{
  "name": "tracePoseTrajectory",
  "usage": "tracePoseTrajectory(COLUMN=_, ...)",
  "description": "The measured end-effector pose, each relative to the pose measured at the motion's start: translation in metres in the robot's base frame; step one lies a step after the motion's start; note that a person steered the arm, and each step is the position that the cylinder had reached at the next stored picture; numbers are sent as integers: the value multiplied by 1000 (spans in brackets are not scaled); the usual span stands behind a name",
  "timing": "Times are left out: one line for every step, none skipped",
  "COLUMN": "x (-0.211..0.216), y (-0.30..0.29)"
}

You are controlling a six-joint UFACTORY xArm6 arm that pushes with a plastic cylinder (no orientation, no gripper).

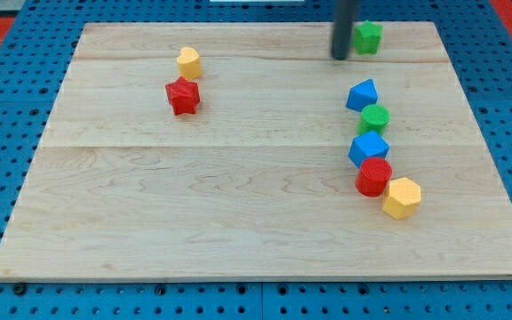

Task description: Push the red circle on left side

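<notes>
The red circle [373,176] is a round red block at the view's right, touching a blue cube [368,148] above it and a yellow hexagon [402,197] at its lower right. My tip [340,57] is at the end of a dark rod near the view's top, well above the red circle and just left of a green block [368,37]. The tip touches no block.
A green circle [374,117] and a blue block [362,94] continue the column above the blue cube. A red star [183,96] and a yellow heart [188,62] sit at the upper left. The wooden board [238,213] lies on a blue pegboard.
</notes>
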State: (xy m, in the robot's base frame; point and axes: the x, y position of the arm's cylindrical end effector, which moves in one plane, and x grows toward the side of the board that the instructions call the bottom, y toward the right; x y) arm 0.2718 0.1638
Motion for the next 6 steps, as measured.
tracePoseTrajectory(x=51, y=73)
tracePoseTrajectory(x=138, y=78)
tracePoseTrajectory(x=233, y=74)
tracePoseTrajectory(x=242, y=24)
tracePoseTrajectory(x=242, y=-49)
tracePoseTrajectory(x=221, y=-73)
